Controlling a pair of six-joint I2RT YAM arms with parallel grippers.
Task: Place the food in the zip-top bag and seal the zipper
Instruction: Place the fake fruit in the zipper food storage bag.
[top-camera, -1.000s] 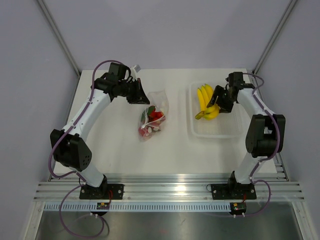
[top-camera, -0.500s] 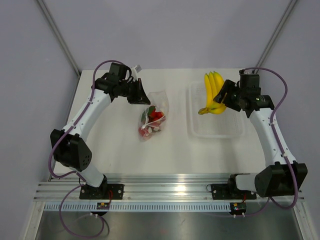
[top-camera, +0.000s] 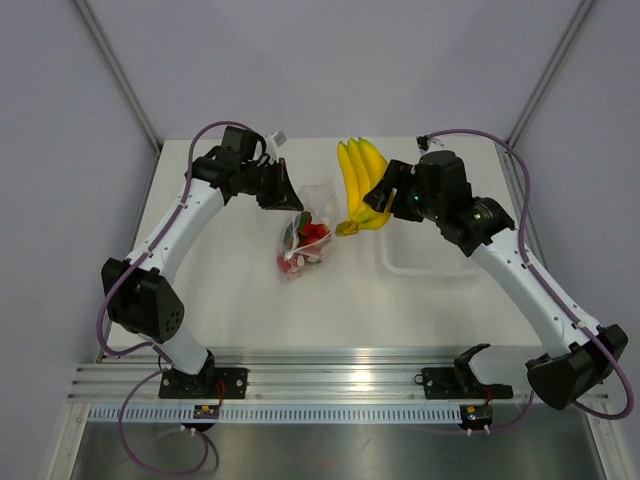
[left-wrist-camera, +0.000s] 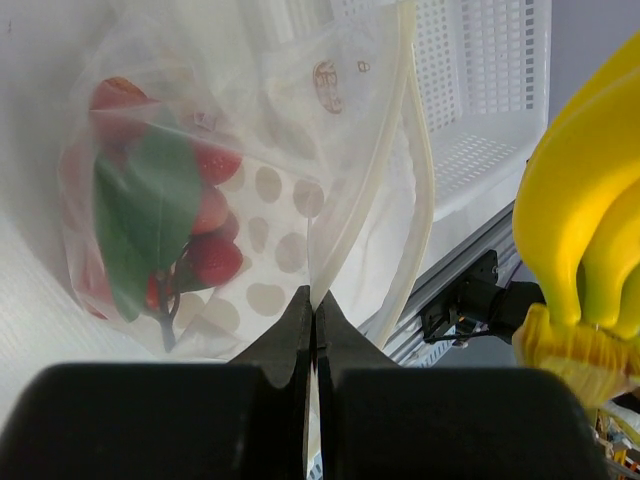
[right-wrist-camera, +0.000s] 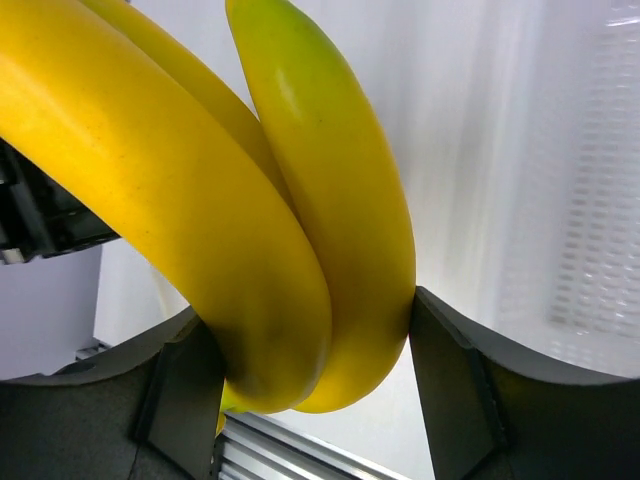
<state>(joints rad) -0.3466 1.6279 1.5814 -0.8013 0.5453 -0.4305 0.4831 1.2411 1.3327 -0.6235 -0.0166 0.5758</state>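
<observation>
The right gripper (top-camera: 385, 198), fingers clamped on the bananas (top-camera: 358, 180), has carried them from the tray (top-camera: 430, 266) to just beside the bag (top-camera: 320, 203) at the table's (top-camera: 240, 295) back-centre, whose rim the left gripper's (left-wrist-camera: 314, 312) pressed-together fingers pinch, strawberries (top-camera: 303, 248) inside: insertion comes next.

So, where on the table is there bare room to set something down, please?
Bare: the near strip of white table between the dotted clear plastic bag and the metal rail, plus what shows of the clear rigid tray. Crowded: the far middle, where the left end effector, the bag and the yellow bananas in the right end effector meet.
</observation>
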